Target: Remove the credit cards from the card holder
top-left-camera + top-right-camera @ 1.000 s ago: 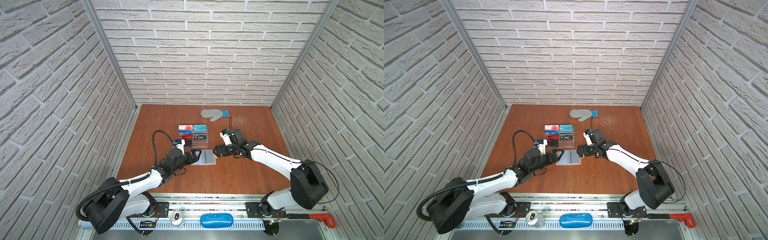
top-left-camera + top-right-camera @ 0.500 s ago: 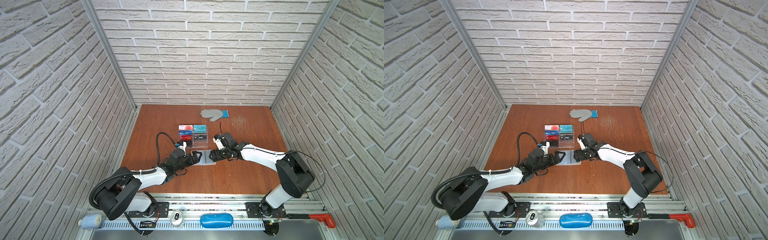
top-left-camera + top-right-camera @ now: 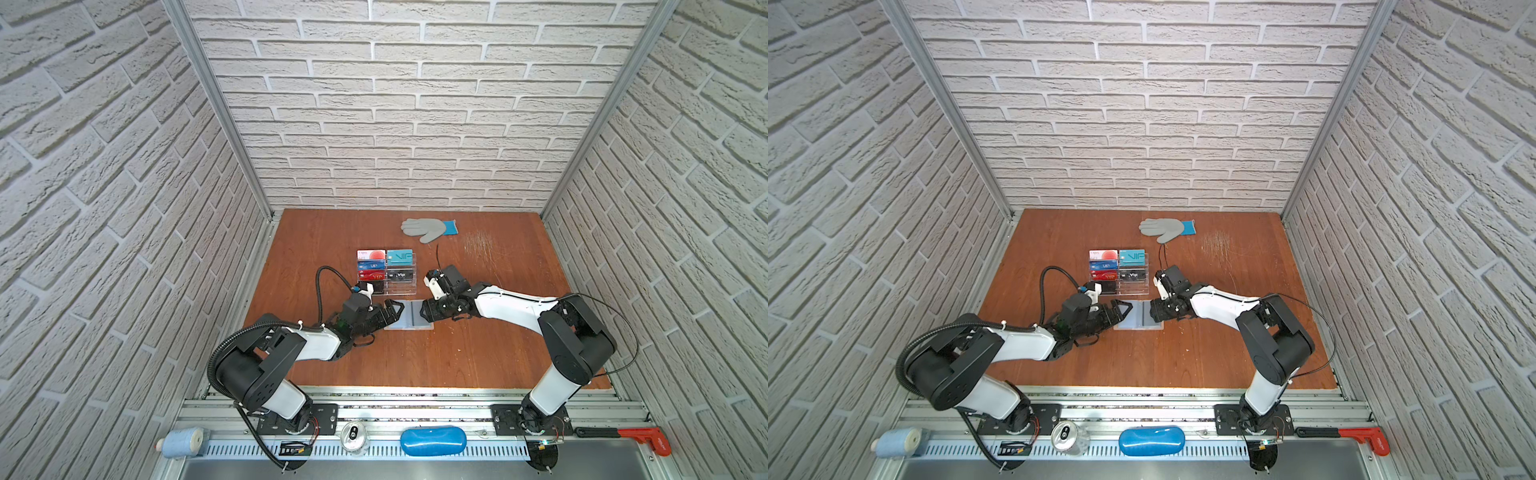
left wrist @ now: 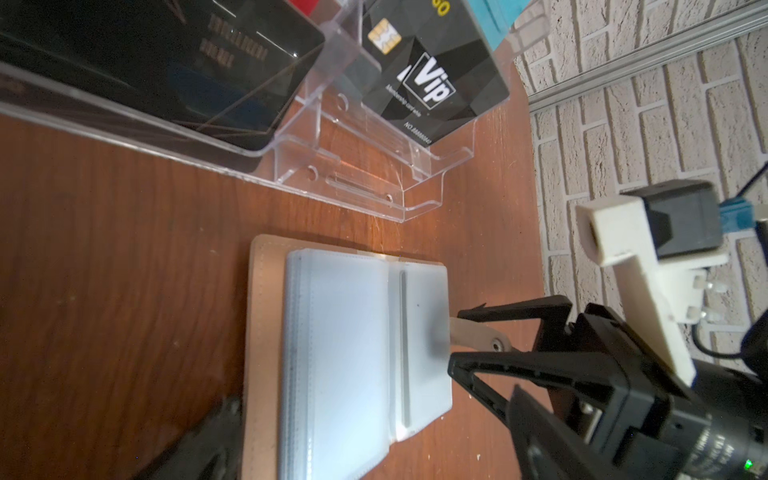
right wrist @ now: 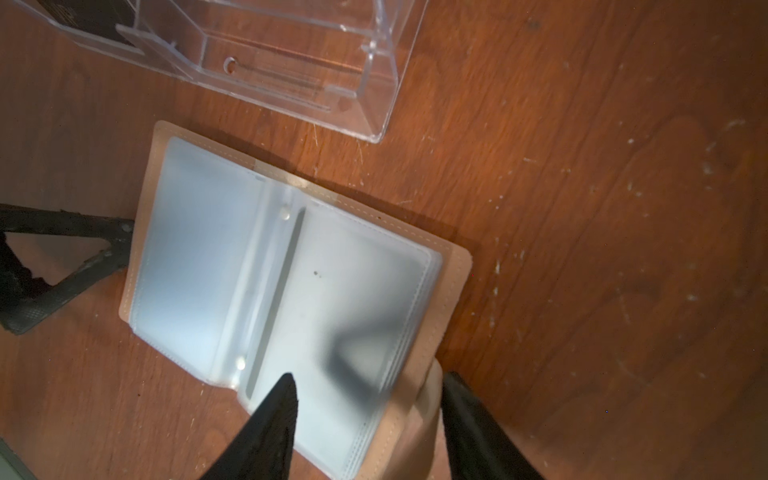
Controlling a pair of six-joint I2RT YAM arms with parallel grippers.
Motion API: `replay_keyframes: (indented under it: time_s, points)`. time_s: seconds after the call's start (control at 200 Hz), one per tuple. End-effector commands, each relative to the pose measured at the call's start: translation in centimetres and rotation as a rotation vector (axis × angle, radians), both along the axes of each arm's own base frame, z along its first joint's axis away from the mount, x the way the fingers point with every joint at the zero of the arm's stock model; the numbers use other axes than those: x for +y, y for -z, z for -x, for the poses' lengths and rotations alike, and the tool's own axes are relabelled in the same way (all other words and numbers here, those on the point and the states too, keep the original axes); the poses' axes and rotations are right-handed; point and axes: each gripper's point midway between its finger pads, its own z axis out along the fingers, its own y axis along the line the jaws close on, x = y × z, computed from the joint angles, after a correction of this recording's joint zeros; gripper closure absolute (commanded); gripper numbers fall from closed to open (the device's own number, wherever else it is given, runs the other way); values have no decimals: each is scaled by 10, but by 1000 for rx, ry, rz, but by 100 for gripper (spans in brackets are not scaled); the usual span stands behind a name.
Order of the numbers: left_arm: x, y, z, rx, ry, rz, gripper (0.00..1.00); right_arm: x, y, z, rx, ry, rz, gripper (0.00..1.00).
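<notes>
The card holder point(image 3: 409, 316) lies open and flat on the brown table point(image 3: 478, 357). In both top views it is in the lower middle, just below the clear stand point(image 3: 401, 286) and between the two arms. The left fingers point(image 5: 75, 220) are spread wide at its left edge; I cannot tell if they touch it. The right fingers point(image 5: 276, 419) are about half open. One is over the right page and one is outside the right edge, with the tan strap point(image 4: 473, 334) between them. They do not look like they are squeezing it yet. I think the step is to take hold of the strap or the right side, maybe to flip to more pages. To do it well, the left fingers should press the left side down so the holder does not slide. The right fingers should pinch only the strap or one page, then lift slowly. The pages look soft, so a hard pull could fold them. The two pages point(image 5: 199, 249) facing up look grey-blue and empty, and the pages under them are hidden. The credit cards point(image 3: 372, 266) I can see are all in the clear stand: white with a red circle, teal, blue, red and two black. The stand's lower right pocket is empty.
</notes>
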Motion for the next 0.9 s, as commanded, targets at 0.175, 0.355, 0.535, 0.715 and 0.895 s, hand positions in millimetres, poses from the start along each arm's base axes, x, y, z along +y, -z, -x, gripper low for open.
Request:
replay_keyframes:
  time_s: [0.175,0.355,0.535,0.715,0.895]
  points:
    - [3,-35,-8,-77,-15,55,2,16,1,-8,-12,-21,-33,54]
    - [6,-46,-7,-84,-21,60,2,19,8,-8,5,-27,-26,57]
    - [8,-47,-4,-80,-28,69,2,17,12,-11,1,-24,-8,58]
    - [11,-52,-1,-88,-29,77,2,20,18,-12,16,-28,-8,62]
    - [19,-57,3,-92,-46,60,2,24,17,-12,18,-39,-24,64]
